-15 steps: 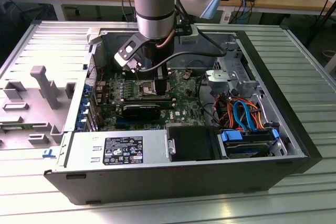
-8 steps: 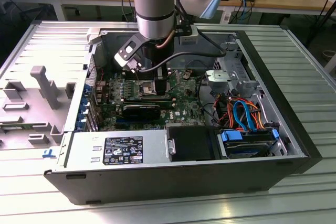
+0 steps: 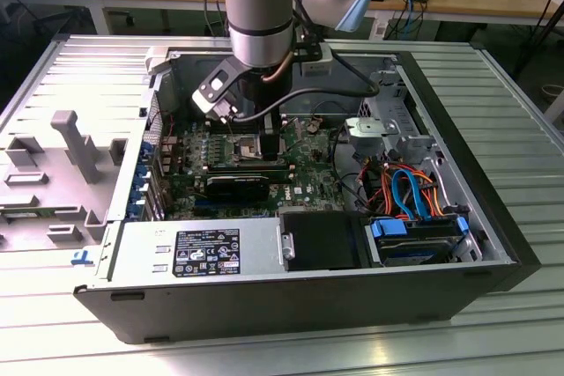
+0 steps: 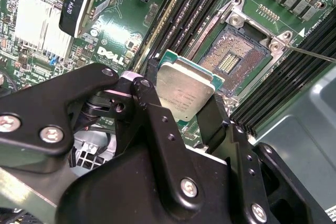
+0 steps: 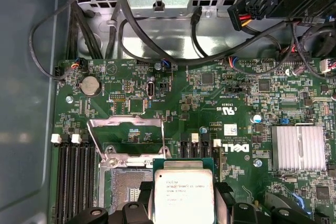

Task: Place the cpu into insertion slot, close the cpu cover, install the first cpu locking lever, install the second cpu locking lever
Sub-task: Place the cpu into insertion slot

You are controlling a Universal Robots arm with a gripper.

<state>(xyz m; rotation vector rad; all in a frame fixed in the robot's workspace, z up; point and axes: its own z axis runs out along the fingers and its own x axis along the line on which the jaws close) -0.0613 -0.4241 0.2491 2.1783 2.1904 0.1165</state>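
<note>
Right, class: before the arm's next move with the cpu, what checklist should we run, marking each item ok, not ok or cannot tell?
1. cpu clamped between the fingers: ok.
2. insertion slot bare, contacts exposed: ok.
3. cpu cover swung up off the slot: ok.
4. cpu lined up squarely over the slot: cannot tell.
5. cpu level in the grip: cannot tell.
</note>
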